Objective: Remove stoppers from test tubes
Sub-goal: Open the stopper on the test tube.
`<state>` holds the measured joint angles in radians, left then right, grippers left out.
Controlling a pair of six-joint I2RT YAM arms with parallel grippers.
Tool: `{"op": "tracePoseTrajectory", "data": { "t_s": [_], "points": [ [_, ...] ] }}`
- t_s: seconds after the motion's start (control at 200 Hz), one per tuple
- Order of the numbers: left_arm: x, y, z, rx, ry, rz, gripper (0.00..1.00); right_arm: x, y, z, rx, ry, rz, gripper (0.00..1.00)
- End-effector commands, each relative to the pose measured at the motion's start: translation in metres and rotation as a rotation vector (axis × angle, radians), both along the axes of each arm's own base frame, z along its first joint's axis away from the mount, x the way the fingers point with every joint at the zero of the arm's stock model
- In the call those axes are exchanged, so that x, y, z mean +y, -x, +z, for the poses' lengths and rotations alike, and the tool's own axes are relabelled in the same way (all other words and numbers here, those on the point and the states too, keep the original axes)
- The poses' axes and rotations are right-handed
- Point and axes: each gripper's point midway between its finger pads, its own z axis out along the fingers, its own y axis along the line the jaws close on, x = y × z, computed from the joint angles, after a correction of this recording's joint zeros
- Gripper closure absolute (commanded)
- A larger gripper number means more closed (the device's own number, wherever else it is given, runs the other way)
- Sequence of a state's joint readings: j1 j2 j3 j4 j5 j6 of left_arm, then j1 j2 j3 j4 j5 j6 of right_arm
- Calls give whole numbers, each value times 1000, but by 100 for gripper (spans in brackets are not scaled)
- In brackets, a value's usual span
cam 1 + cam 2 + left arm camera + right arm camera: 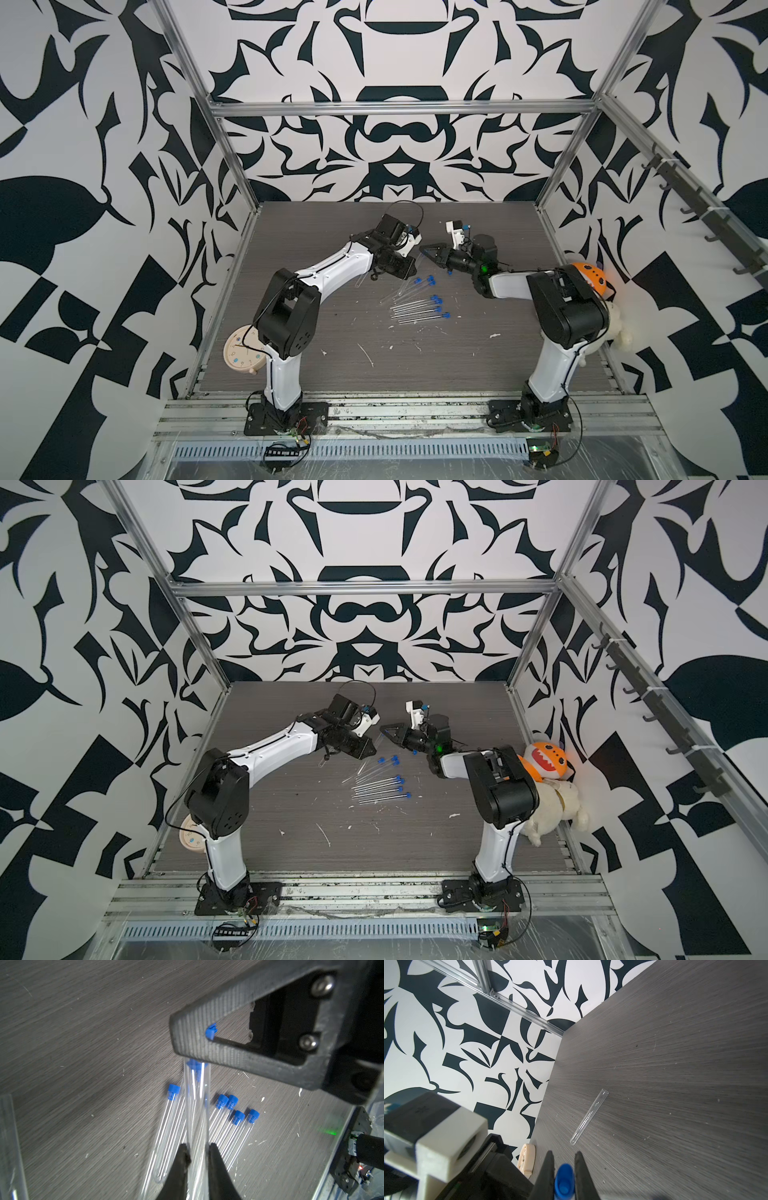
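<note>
Left jaws pinch tube (197,1109) — stopper (564,1180) aimed rightward.

The stoppers (434,298) are bright blue and the test tubes (415,308) clear. The surface (332,232) is dark grey wood grain flecked with white. The left arm (332,270) and right arm (507,284) are white with black joints. The left claw (197,1147) and right claw (564,1155) are black. The walls (395,137) show black shapes on white. The clock (243,349) is cream with blue dots, and the plush toy (544,760) orange and cream.
</note>
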<state>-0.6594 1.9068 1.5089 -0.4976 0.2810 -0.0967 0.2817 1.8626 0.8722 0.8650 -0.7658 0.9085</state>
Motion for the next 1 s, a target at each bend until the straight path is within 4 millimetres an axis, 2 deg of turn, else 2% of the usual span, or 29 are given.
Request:
{"op": "tracePoseTrajectory", "data": {
  "t_s": [0.0,0.445,0.63,0.995],
  "points": [
    [-4,2,6,-6,12,-21,100,4,-7,31,-100,-23,1,99],
    [6,10,-12,13,-34,-25,100,-3,-15,40,-110,-20,-60,100],
    [11,13,-12,8,-53,-25,100,-11,-12,32,-118,121,-81,100],
    [12,16,-17,8,-68,-34,100,-9,-15,58,-158,58,-88,100]
  ]
}}
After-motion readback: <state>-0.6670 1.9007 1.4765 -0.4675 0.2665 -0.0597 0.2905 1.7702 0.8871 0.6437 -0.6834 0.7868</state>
